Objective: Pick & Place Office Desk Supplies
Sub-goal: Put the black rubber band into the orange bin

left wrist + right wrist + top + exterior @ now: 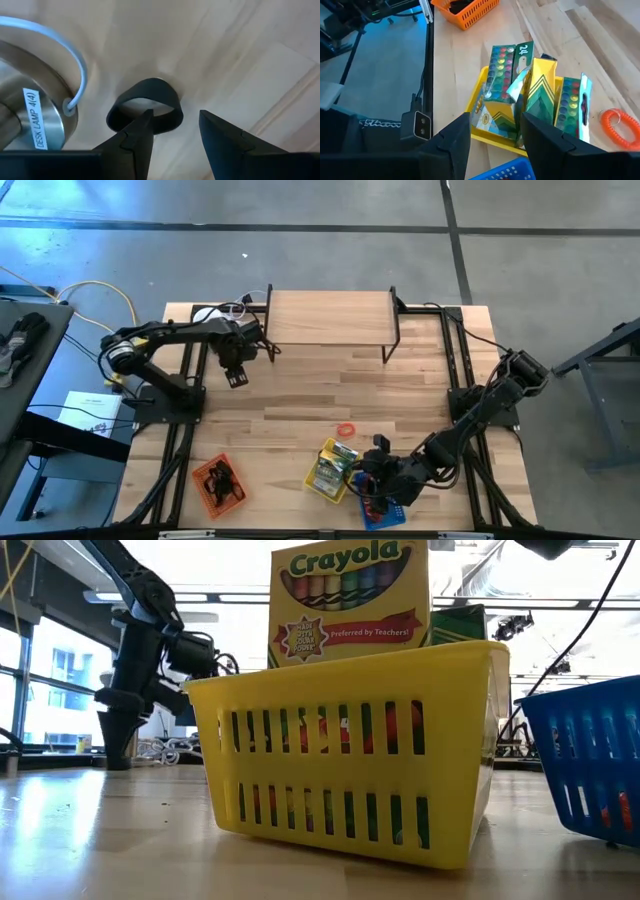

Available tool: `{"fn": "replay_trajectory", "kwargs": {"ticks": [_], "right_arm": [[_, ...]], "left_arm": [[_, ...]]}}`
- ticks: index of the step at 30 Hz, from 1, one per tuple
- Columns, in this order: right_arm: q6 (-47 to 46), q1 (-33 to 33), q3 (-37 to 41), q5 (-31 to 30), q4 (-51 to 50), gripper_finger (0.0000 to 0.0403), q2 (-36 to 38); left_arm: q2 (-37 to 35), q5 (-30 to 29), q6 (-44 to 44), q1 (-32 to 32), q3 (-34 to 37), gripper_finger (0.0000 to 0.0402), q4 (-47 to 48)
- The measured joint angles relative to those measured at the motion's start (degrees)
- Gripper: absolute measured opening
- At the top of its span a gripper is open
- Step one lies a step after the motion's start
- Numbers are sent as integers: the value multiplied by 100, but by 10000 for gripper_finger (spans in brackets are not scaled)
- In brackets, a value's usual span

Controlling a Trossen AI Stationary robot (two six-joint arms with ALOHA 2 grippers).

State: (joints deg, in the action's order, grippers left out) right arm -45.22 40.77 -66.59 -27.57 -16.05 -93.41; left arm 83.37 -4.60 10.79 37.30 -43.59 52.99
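In the left wrist view a black band-like loop lies flat on the wood beside a silver lamp base. My left gripper is open just over it, near the table's far left. My right gripper is open and hovers over the yellow basket, near the table's near edge. That basket holds crayon boxes, standing on end. An orange coil lies on the table beyond it. My left gripper comes at the black loop from above with its fingers apart. One fingertip overlaps the loop's near side, while the other stands off beside it. I cannot tell whether it touches the loop.
An orange basket with dark small items sits at the near left. A blue basket stands next to the yellow one. A wooden shelf stands at the far edge. The lamp's white cord curves close to my left gripper.
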Motion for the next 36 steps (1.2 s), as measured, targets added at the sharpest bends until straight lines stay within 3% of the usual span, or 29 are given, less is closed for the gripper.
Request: {"fn": "replay_trajectory", "kwargs": {"ticks": [10,13,18,23,30,36], "right_arm": [[-5,0,0,113,4,160,0],[-5,0,1,114,4,160,0],[-3,0,1,114,4,160,0],[-8,0,0,116,4,160,0],[24,0,0,116,4,160,0],[209,0,0,107,2,160,0]], "left_arm": [[200,293,81,58,11,143,-207],[204,446,96,121,18,109,-192],[204,455,111,122,22,13,-190],[148,402,70,115,13,3,-95],[-798,102,-325,-519,-528,2,1104],[-2105,527,-1632,-1606,-1160,1,2379]]}}
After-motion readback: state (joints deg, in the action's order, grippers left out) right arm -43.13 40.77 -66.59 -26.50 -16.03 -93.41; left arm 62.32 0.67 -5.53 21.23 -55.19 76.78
